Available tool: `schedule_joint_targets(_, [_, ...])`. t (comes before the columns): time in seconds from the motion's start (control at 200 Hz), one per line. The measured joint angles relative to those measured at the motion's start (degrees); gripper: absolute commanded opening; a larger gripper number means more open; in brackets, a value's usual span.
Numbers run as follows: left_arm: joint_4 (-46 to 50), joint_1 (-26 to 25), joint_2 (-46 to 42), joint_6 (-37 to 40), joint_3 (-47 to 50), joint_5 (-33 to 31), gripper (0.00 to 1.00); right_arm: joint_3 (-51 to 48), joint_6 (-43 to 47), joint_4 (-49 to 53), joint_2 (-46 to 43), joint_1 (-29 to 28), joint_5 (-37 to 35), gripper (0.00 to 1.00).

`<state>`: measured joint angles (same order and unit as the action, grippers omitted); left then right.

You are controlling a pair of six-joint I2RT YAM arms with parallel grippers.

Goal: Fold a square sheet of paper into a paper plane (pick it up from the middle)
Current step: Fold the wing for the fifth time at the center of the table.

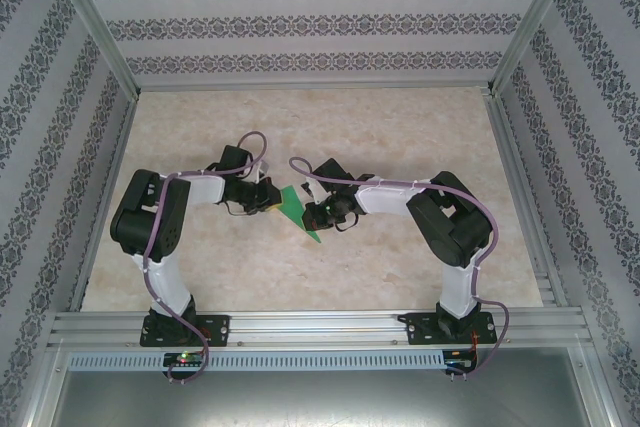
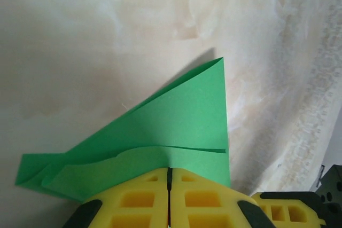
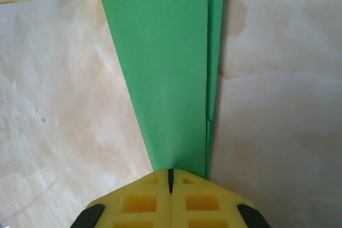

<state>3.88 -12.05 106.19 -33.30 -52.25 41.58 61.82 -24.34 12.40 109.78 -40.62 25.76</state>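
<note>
You had the paper plane [image 1: 297, 209] pinched from both sides, out over the middle of the tabletop [image 1: 400, 137]. It was bright green and folded into a long tapering shape, with layered edges running along one side in the right wrist view. The wide end flared into a sharp corner in the left wrist view. A faint shadow lay just beyond that corner, but the views did not settle whether the plane touched the surface beneath it.

Your left gripper [image 2: 169, 177] was closed on the plane's wide end, its yellow fingers meeting with the green paper coming out from between them. Your right gripper [image 3: 171, 177] was likewise clamped on the plane's narrow end, its fingers pressed together over the taper. From above, the two grippers sat on opposite sides of the plane, the left one to its left and the right one to its right, close together. Both arms bent inward toward the plane from their bases. The marbled cream tabletop spread out around the plane on every side.
</note>
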Motion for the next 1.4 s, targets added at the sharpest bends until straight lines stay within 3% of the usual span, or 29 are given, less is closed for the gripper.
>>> schedule_joint_targets(0.29, [0.13, 6.12, 1.25, 1.03, -1.29, 1.22, 0.09, 0.00, 0.37, -0.07, 0.04, 0.00, 0.00, 0.00])
schedule_joint_targets(0.545, [0.85, 7.89, 1.42, 1.36, -2.21, 0.13, 0.10, 0.02, 0.35, -0.22, 0.04, 0.00, 0.07, 0.00])
schedule_joint_targets(0.799, [-1.53, 10.01, -7.50, 0.13, 2.89, -6.14, 0.10, 0.22, -0.26, -0.20, -0.13, 0.00, 0.15, 0.00])
schedule_joint_targets(1.049, [-8.28, 5.11, -12.85, -2.36, 7.37, -4.04, 0.09, 0.70, -2.34, -0.61, -0.22, -0.02, -0.57, 0.00])
schedule_joint_targets(1.244, [-9.53, -2.49, -7.67, -2.69, 5.31, -1.38, 0.07, 4.11, -2.27, -0.63, 2.16, 0.00, -1.79, 0.00])
schedule_joint_targets(1.399, [-9.51, -4.24, -3.76, -2.71, 4.13, -1.53, 0.05, 4.57, -2.23, -1.05, 2.38, 0.00, -2.03, 0.00])
